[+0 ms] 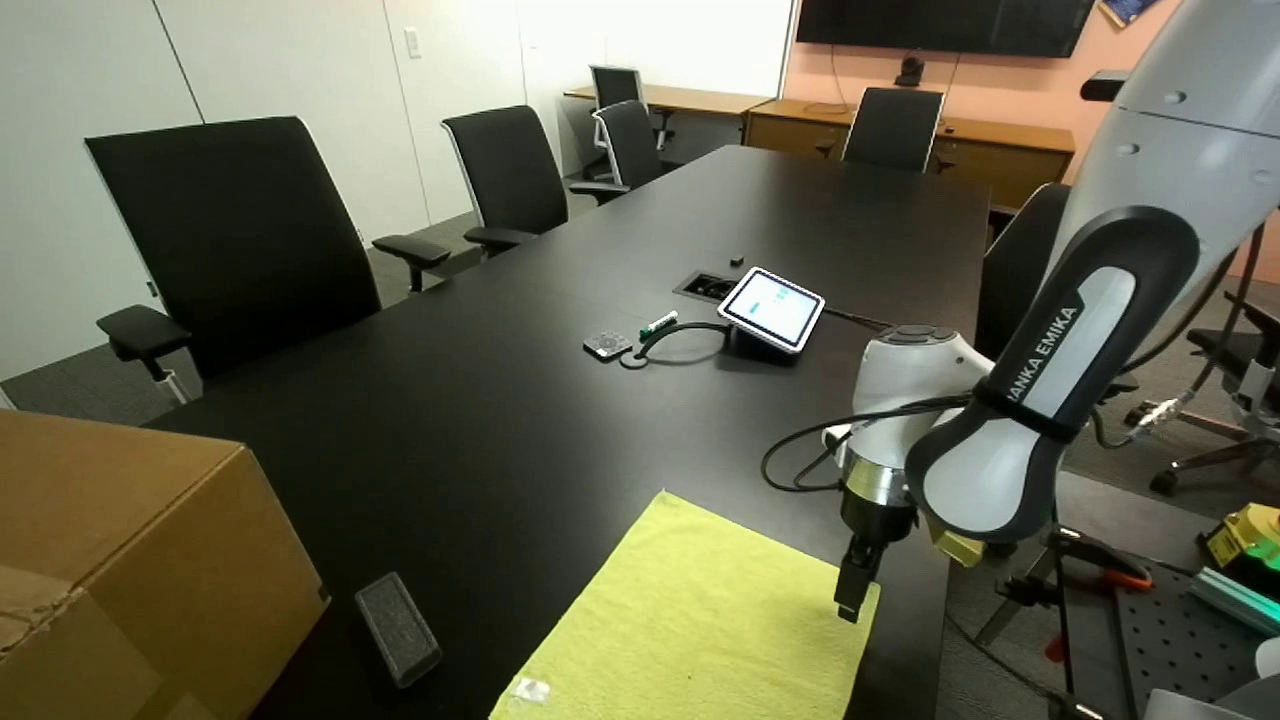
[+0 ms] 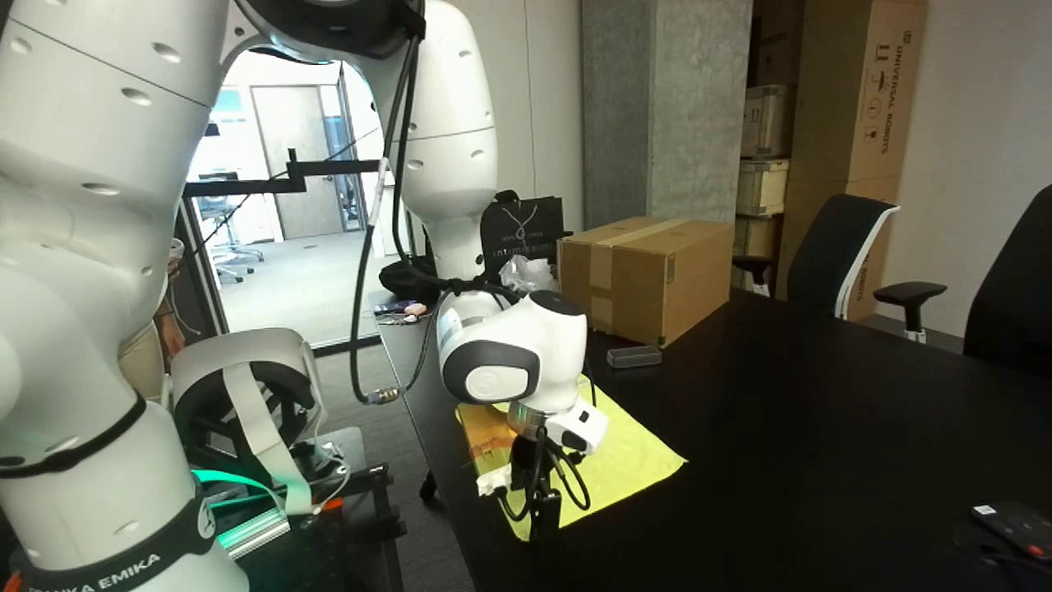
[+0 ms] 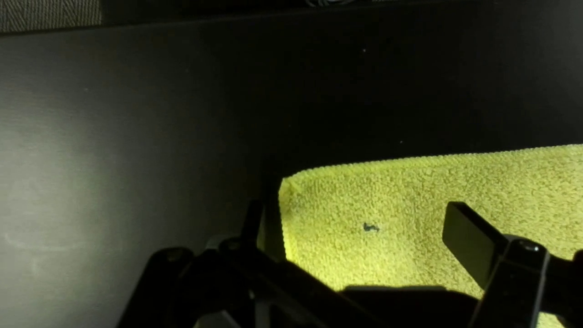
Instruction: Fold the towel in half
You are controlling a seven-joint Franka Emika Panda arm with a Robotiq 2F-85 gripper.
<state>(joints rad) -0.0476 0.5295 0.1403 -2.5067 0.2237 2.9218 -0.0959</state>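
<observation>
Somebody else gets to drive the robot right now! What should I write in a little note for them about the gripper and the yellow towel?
Gripper: open and empty, at one corner of the yellow towel; I can't tell if it touches the cloth.
Yellow towel: spread out on the black conference table.
Done: the gripper is at a corner; no fold shows.
Left: probably grip the cloth there, bring it over to the opposite side, then let go.

Office meeting room: long table (image 1: 540,430), chairs (image 1: 240,230), wall screen (image 1: 945,25)
</observation>
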